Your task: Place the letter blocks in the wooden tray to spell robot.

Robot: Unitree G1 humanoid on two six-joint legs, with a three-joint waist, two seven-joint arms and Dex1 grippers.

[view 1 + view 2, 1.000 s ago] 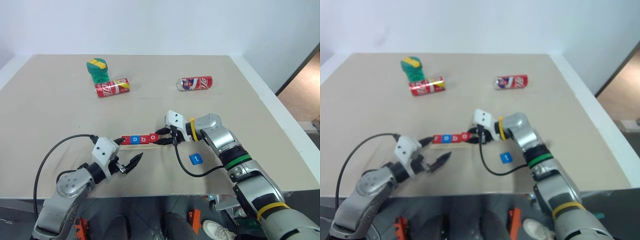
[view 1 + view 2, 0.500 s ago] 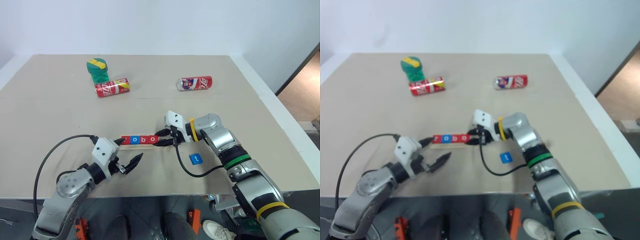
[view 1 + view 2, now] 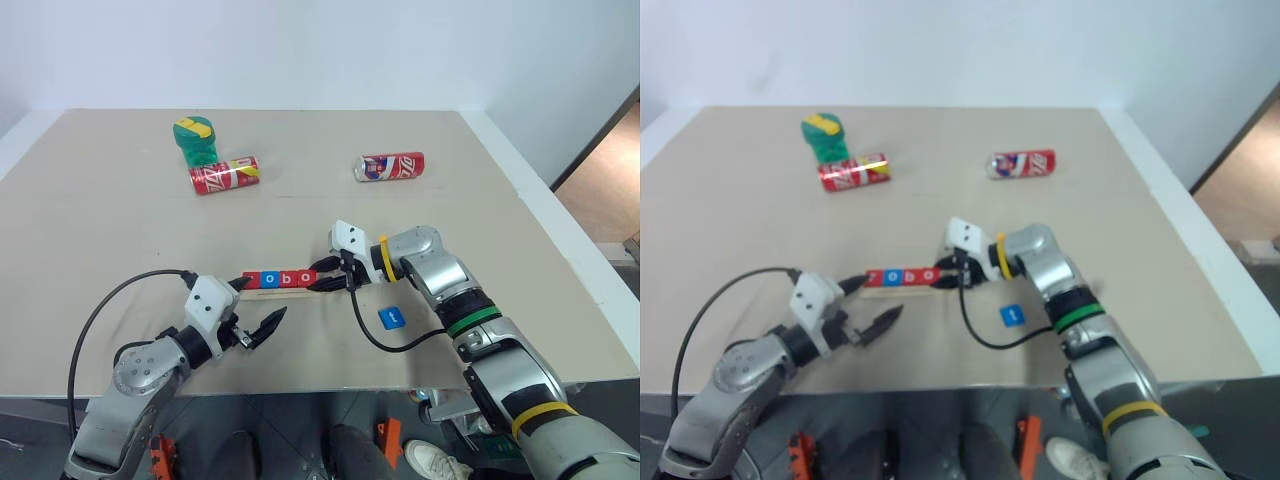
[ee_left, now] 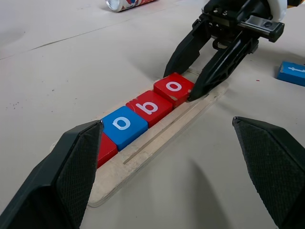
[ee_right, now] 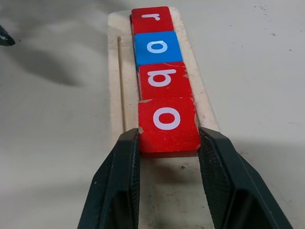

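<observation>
**Four tiles in, fifth tile outside the tray**

The wooden tray [image 5: 119, 71] lies on the table [image 3: 100, 220], between the two arms. Four letter blocks sit in a touching row in it: red r [image 5: 151, 19], blue o [image 5: 156, 46], red b [image 5: 163, 78], red o [image 5: 167, 125]. The tray end beyond the red o is unfilled.

The right gripper [image 5: 167, 157] has its jaws closed on the red o, one finger against each side edge of the tile, which sits slightly raised above the red b.

The blue t [image 3: 391, 318] lies flat on the table, near the tray's right end but apart from it, just beside the right forearm.

The left gripper [image 3: 262, 325] hovers near the tray's left end, jaws spread wide, holding nothing.

Two red cans [image 3: 224, 174] [image 3: 392, 166] and a green object [image 3: 195, 140] lie at the far side, well apart from the tray.
</observation>
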